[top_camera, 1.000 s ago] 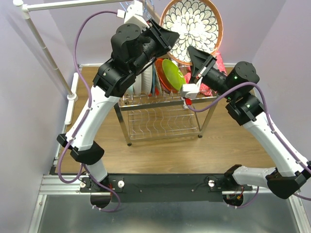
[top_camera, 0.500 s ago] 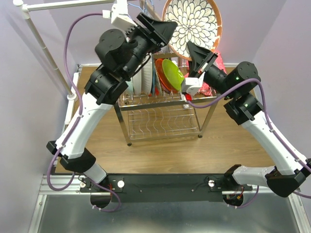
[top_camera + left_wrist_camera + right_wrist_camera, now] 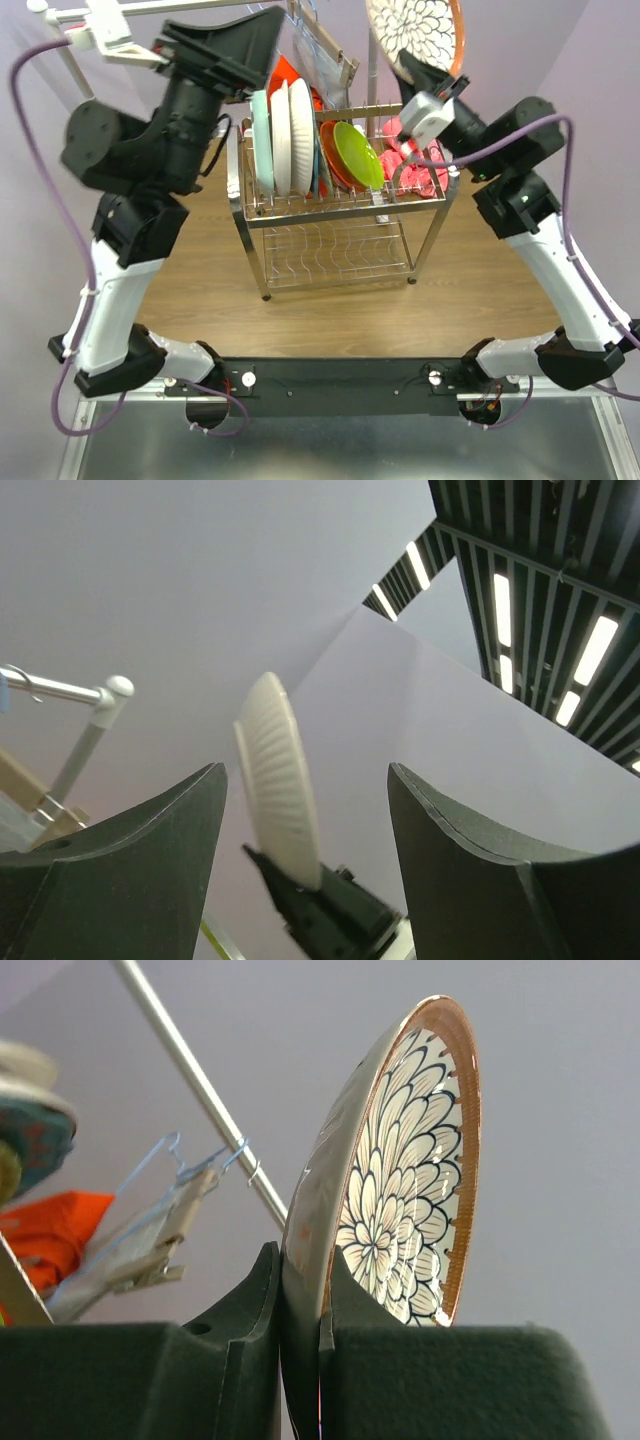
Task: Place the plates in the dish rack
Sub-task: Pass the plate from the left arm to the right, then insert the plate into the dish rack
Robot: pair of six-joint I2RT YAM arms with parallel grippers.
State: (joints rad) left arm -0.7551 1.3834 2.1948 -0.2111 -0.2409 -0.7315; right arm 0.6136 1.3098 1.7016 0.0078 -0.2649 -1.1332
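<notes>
The coming move turns on how the floral plate (image 3: 418, 25) sits relative to the dish rack (image 3: 340, 225). The right tool (image 3: 300, 1310) is clamped on the plate's lower rim and holds it high above the far right end of the rack, so the free slots on the upper shelf lie below it and toward the near edge of the surface (image 3: 200, 300). The right arm is the nearer one, as it carries the plate. The plate stands nearly upright with a slight tilt. From above its patterned face shows as a narrowed oval, so I judge it must turn further before it runs parallel with the plates already standing on edge: the mint plate (image 3: 261, 140), the white plate (image 3: 290, 125) and the lime green plate (image 3: 360, 155). The lime green plate leans to the left, against the orange plate. A red cloth (image 3: 415, 165) bunches at the rack's right end; I cannot tell whether it lies in the rack or behind it. Hangers (image 3: 322, 50) on the clothes rail (image 3: 60, 20) hang close beside the descent path at the far edge. The left tool (image 3: 225, 45) is spread wide with nothing in it, raised over the far left corner, well clear.
</notes>
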